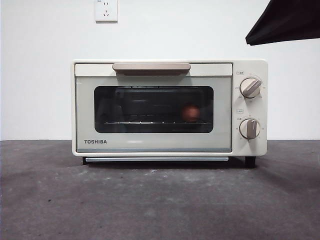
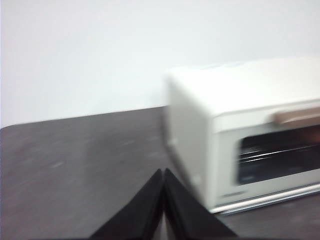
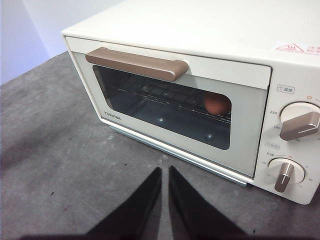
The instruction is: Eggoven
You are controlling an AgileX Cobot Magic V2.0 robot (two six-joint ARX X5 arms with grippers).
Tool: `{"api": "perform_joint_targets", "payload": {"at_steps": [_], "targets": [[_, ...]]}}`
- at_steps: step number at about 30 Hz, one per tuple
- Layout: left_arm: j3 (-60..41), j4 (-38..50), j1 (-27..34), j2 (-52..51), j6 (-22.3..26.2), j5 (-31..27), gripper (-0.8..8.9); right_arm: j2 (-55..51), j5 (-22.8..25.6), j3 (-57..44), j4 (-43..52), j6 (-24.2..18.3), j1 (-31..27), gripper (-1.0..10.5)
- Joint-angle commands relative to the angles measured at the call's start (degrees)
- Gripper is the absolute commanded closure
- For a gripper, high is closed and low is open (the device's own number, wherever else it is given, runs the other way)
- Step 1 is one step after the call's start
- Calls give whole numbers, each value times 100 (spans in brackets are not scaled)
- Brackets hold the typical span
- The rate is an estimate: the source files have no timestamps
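Note:
The cream TOSHIBA oven (image 1: 155,145) stands mid-table with its door closed, beige handle (image 1: 151,68) on top of the door. Through the dark glass the orange-brown egg (image 1: 190,112) rests on the wire rack, toward the knob side; the right wrist view shows the egg (image 3: 216,104) too. My right gripper (image 3: 165,172) hovers in front of the oven (image 3: 210,45), jaws nearly together, holding nothing. My left gripper (image 2: 163,173) is shut and empty, off the oven's (image 2: 250,90) side away from the knobs.
Two knobs (image 1: 250,87) (image 1: 249,128) sit on the oven's right panel. A dark arm tip (image 1: 285,22) shows at the top right corner. A wall socket (image 1: 106,10) is on the white wall. The table (image 1: 150,200) is dark grey.

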Motion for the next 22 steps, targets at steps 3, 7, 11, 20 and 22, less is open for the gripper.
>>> {"api": "perform_joint_targets", "payload": {"at_steps": [3, 7, 11, 20, 22], "targets": [[-837, 59, 278, -844, 168, -59, 806, 22, 24, 24, 61, -50, 46, 942], [-1362, 15, 398, -1449, 168, -59, 806, 22, 24, 24, 61, -50, 46, 942], [-1657, 2, 413, -1539, 179, -57, 806, 22, 22, 24, 61, -52, 46, 942], [-2120, -140, 411, -1541, -11, -52, 806, 22, 24, 26, 68, -50, 44, 942], [-2120, -149, 413, -1541, -9, -55, 806, 22, 24, 26, 68, -52, 44, 942]]}}
